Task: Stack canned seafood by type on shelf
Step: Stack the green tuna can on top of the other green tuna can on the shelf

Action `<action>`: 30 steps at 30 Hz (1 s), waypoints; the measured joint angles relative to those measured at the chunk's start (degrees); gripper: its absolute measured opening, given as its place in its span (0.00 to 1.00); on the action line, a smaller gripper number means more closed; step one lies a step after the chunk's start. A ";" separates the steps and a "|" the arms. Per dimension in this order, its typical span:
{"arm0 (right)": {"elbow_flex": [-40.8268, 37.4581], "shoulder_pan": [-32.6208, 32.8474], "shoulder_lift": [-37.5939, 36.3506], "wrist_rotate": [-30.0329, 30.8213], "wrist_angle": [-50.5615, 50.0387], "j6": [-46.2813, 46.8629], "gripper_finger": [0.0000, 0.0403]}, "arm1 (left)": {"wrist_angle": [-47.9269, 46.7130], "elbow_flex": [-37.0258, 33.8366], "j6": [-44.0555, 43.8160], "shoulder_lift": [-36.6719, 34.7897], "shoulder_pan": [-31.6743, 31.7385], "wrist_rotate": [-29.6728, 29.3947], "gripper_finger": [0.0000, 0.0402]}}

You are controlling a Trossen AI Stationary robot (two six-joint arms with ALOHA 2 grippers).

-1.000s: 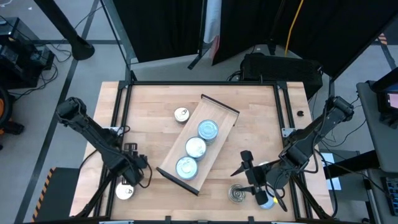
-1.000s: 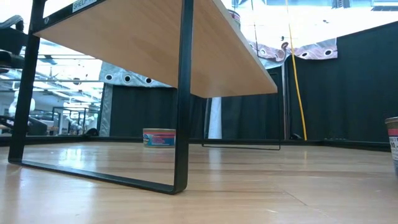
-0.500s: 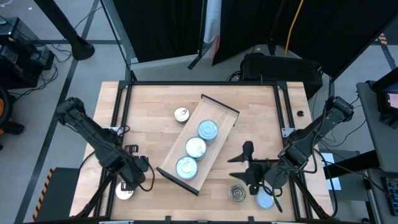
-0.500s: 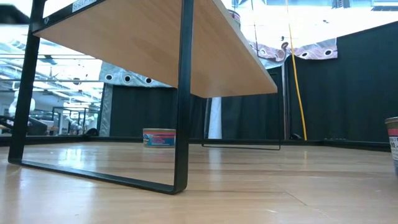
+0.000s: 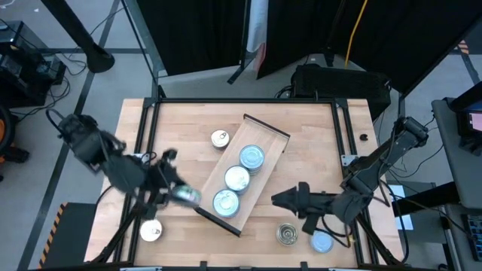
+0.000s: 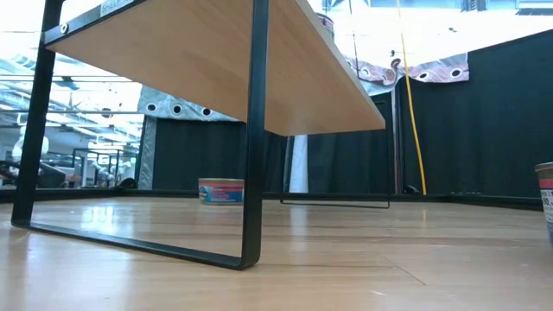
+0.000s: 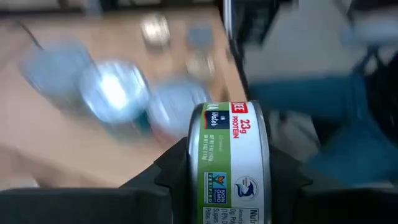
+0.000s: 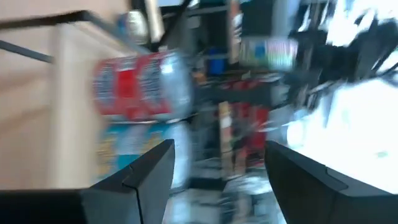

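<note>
Tabletop [image 5: 301, 128]: shelf [image 5: 267, 154] flanked by loose tins [image 5: 220, 138].

wood, metal and printed paper

the counter [image 5: 316, 135] is pale butcher-block wood with a satin sheen. on it, the shelf [image 5: 265, 162] is smooth light wood on matt black metal rails. the tin [image 7: 233, 163] between matt black fingers [image 7: 171, 180] has shiny metal rims and a glossy printed label.

High view straight down on table [image 5: 301, 120]; low view level beneath shelf [image 6: 216, 60]; wrist views close, probably facing shelf.
</note>
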 joint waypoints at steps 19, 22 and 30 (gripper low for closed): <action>0.02 -6.49 1.65 5.64 24.99 -63.00 0.79 | 29.58 3.50 -6.82 7.56 31.13 25.39 0.35; 0.02 -8.30 2.86 5.54 28.59 -70.93 0.80 | 29.57 3.50 -8.60 10.09 33.37 28.15 0.35; 0.02 -11.91 4.76 2.54 29.17 -76.96 0.78 | 30.10 3.47 -10.01 13.07 35.20 32.28 0.35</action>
